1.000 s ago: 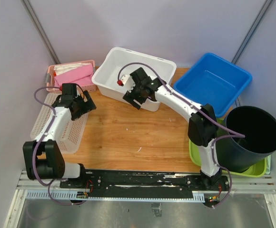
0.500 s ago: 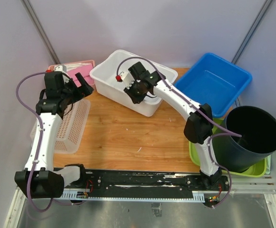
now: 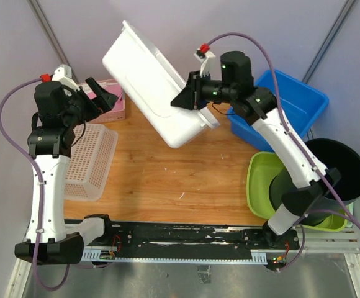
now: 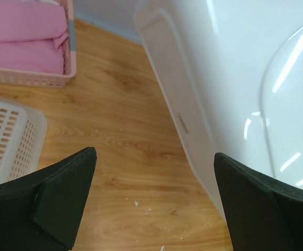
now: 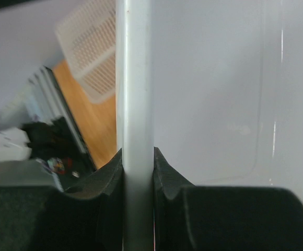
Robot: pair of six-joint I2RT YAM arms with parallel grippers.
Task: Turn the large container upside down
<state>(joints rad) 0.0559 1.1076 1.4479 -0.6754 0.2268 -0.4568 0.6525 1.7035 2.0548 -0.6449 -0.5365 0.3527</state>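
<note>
One rim of the tilted white container (image 3: 149,81), upper centre, sits clamped in the right gripper (image 3: 191,97); left gripper (image 3: 105,96) stands wide open, empty.

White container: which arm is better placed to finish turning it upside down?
Right. The right arm has its jaws shut on the rim of the white container, which stands tipped steeply on edge, so rotating that wrist could probably finish the flip. The left arm has open jaws, apart from it.
</note>
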